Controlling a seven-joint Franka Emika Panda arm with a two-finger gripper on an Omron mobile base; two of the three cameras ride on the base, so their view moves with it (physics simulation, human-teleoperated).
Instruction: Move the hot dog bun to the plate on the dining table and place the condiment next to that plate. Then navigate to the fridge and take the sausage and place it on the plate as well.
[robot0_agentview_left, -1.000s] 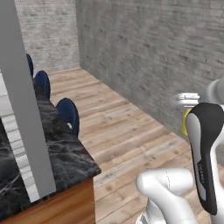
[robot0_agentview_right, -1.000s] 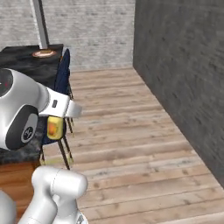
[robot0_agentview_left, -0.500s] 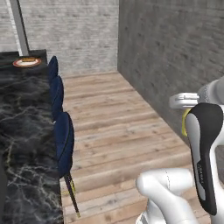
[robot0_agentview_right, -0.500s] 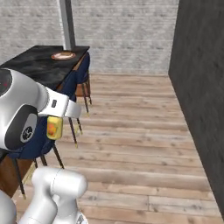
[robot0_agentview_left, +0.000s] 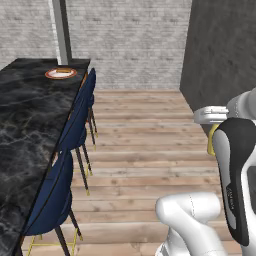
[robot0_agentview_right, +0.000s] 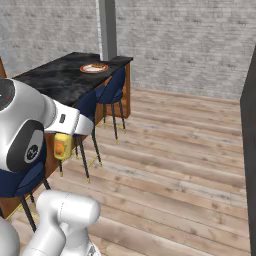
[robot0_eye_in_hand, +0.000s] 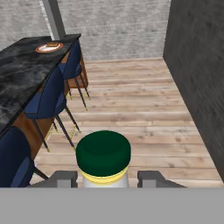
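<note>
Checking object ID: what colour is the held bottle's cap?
Dark green cap on the condiment; clearest in the hand view.

The arm is folded close above the base; its jaws are clamped on the condiment.

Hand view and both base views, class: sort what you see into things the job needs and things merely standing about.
Job: condiment in gripper; plate with bun; dining table.
Standing about: blue chairs; grey pillar.

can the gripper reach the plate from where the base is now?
Probably not. The plate sits at the far end of the dining table, well beyond the gripper, which holds the condiment bottle over the wood floor; blue chairs line that side.
</note>
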